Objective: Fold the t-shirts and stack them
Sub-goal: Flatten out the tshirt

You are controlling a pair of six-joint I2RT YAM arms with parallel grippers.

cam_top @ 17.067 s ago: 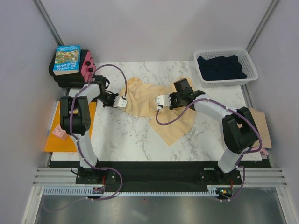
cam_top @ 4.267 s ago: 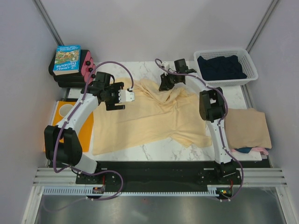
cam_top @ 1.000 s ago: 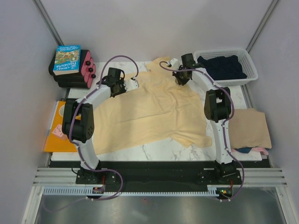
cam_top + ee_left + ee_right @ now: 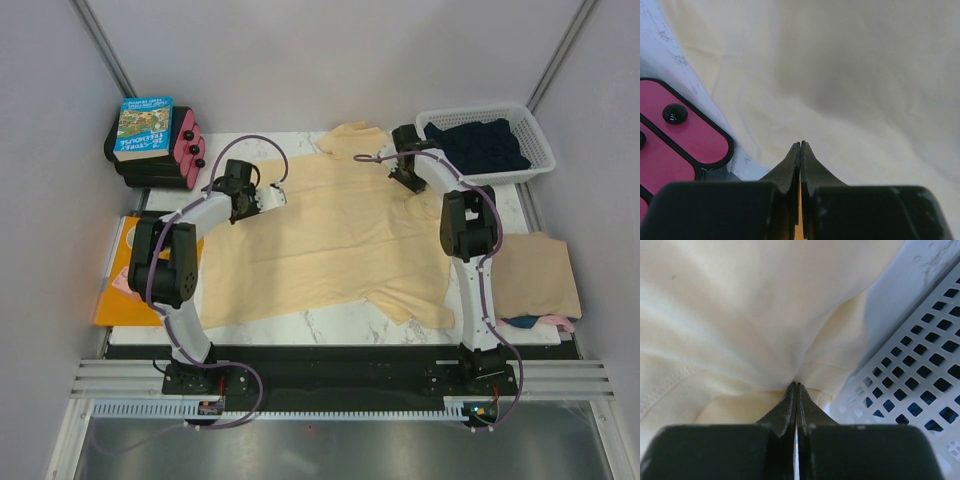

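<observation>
A large pale yellow t-shirt (image 4: 330, 240) lies spread over the marble table (image 4: 330, 322), its collar end toward the right. My left gripper (image 4: 266, 197) is shut on nothing, above the shirt's left part; in the left wrist view the jaws (image 4: 800, 144) meet with no cloth between them. My right gripper (image 4: 408, 181) is shut on the far right edge beside the basket; creases in the cloth (image 4: 740, 315) run into its closed tips (image 4: 797, 385). A folded tan t-shirt (image 4: 535, 275) sits at the right over a pink one (image 4: 556, 321). A dark navy one (image 4: 475, 143) is in the basket.
The white basket (image 4: 540, 160) stands at the back right, its wall (image 4: 920, 375) right beside my right jaws. A black case with pink drawer fronts and a book (image 4: 145, 125) occupy the back left. The orange sheet (image 4: 125, 295) lies off the left edge.
The right gripper has come down with the shirt's far edge. The yellow shirt now lies flatter and wider on the table.
</observation>
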